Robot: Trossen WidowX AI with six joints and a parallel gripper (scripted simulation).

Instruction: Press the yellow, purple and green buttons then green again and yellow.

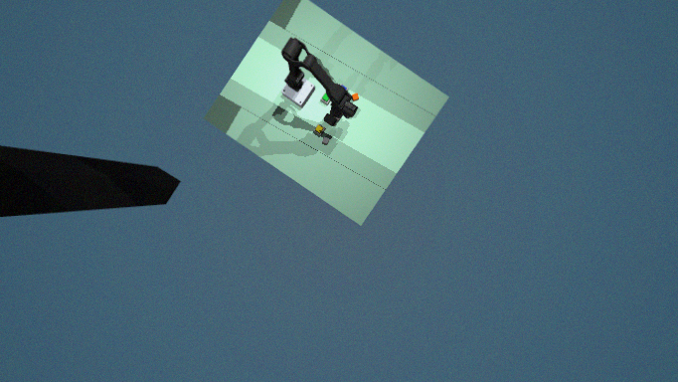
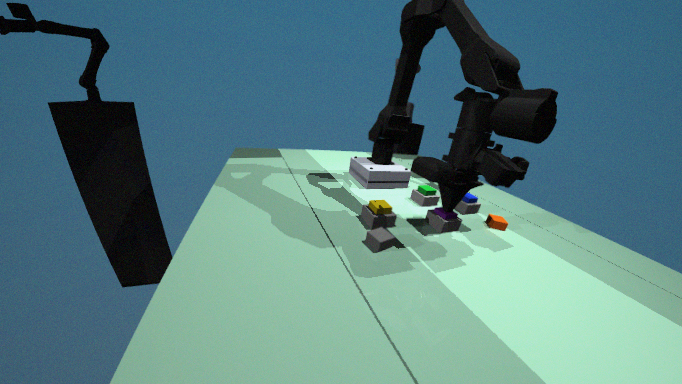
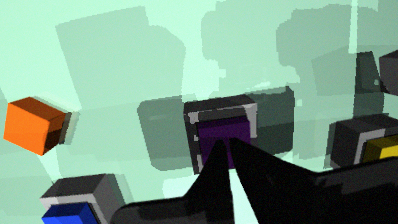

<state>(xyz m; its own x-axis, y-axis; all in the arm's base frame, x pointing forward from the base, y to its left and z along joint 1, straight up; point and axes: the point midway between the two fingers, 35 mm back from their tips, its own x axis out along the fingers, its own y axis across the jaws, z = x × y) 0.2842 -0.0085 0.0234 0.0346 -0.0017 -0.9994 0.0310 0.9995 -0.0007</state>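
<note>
From above, the arm (image 1: 318,75) hides the purple button.

Side view: the tool (image 2: 448,204), clenched on nothing, touches the purple button (image 2: 444,214); green button (image 2: 426,190), blue button (image 2: 469,198) and orange block (image 2: 496,222) nearby on the pale green table (image 2: 260,300).

Wrist view: yellow button (image 3: 382,147) right.

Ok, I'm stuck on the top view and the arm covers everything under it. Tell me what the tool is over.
Observer: The tool stands tip-down on the purple button, as the exterior view shows.
Operator: Give me the finger state.
Observer: In the wrist view the fingers are shut, with only a sliver between them, holding nothing.
Operator: Now say what sits beside that button.
Observer: The blue button lies just behind it, and the orange block sits apart to its side, untouched.
</note>
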